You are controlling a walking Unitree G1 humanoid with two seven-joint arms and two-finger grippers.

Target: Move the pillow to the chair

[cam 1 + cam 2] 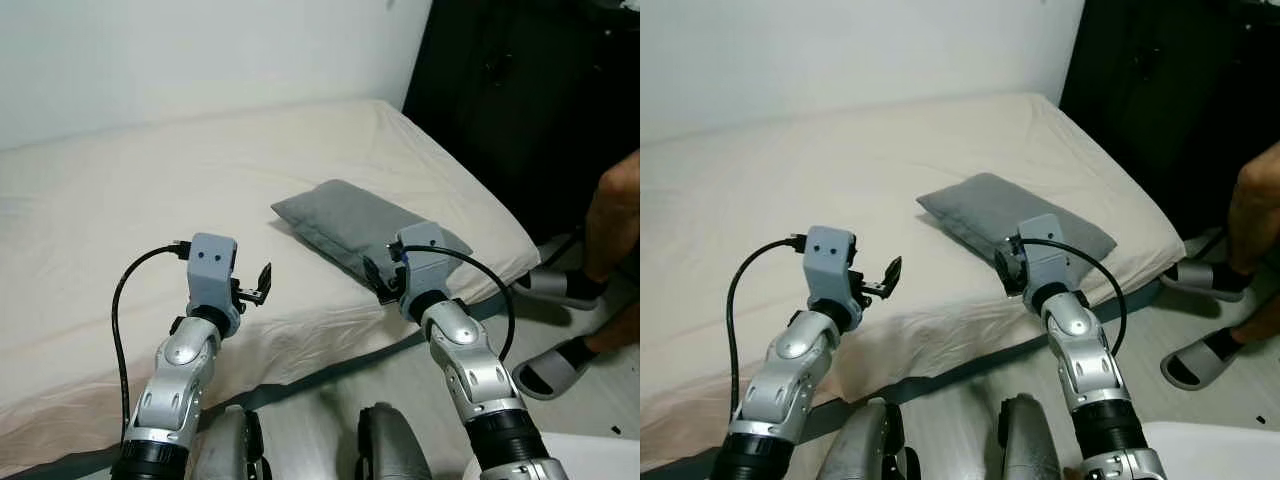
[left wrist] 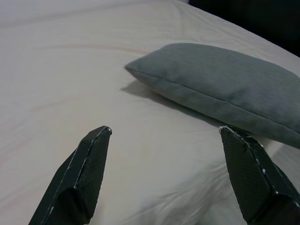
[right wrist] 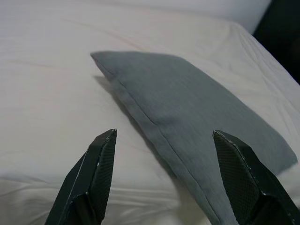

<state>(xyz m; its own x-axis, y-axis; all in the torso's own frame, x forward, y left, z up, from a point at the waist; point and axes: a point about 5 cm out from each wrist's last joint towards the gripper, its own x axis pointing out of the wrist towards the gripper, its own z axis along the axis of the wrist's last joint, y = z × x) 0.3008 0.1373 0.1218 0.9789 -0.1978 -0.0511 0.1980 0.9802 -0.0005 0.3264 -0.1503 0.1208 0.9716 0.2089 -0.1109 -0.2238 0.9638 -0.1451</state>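
Bed [image 1: 120, 200], cream sheet, lightly wrinkled, spans most of the head views; white wall [image 1: 200, 50] behind it, dark cabinet [image 1: 530, 90] off the bed's far-right corner. Grey tiled floor [image 1: 420, 380] along the near edge of the bed.

Person's legs [image 1: 615, 230] at the right edge, standing on the floor in grey slide sandals [image 1: 550, 365], well apart from the arms.

Pillow [image 1: 365, 230]: grey woven fabric, flat rectangle with a seamed edge, lying on the bed near its right front edge, one corner pointing toward the middle of the bed.

Left arm [image 1: 180, 375] silver, bent up from below, wrist housing grey with a black cable looped off it. Left claw [image 2: 164, 136] held over bare sheet just short of the pillow's left side, fingers [image 2: 79, 173] spread wide apart, nothing between them.

Right arm [image 1: 470, 370] silver, raised likewise, cable looped at the wrist. Right claw [image 3: 161, 136] hovers at the pillow's near edge, fingers [image 3: 234, 168] wide apart, the pillow's seam lying in line between them; contact with the fabric cannot be told.
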